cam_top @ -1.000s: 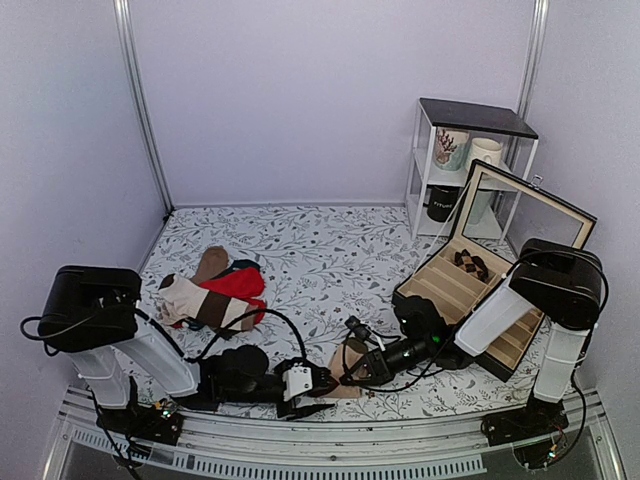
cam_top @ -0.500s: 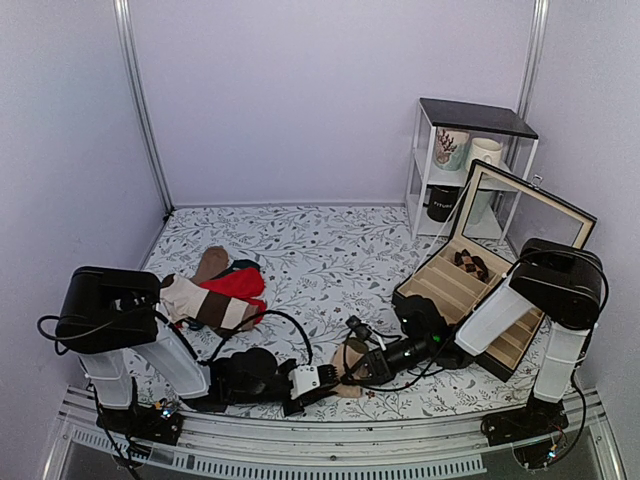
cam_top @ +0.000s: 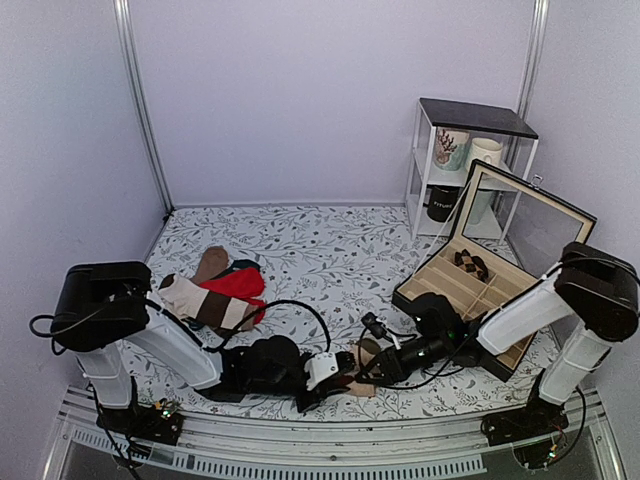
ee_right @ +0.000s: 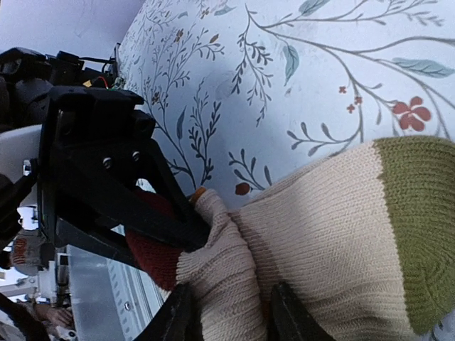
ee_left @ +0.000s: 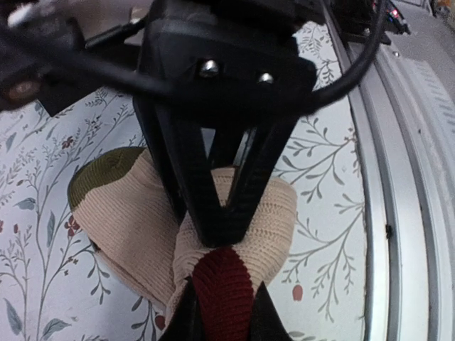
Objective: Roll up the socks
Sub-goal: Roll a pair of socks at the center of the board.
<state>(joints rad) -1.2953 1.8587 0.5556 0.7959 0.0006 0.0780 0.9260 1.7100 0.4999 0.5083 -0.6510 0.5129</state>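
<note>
tan-beige knitted socks with maroon toe point(ee_left: 121, 213): we see them bunched on the floral-patterned desk point(cam_top: 330, 250), near its front edge, between both tools | left tool point(ee_left: 222, 312): pinching the maroon toe | right tool point(ee_right: 231, 316): astride the tan fold, and we cannot tell if it presses

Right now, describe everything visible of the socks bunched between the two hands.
The socks are ribbed tan-beige knit, bunched into a loose lump on the floral tablecloth near the front edge, between the arms. One end shows an olive-green band, another a dark maroon patch. The left hand pinches the maroon part. The right hand is opening astride a tan fold opposite it. The lump is folded over, not yet a tight roll. How many socks it holds cannot be told.
</note>
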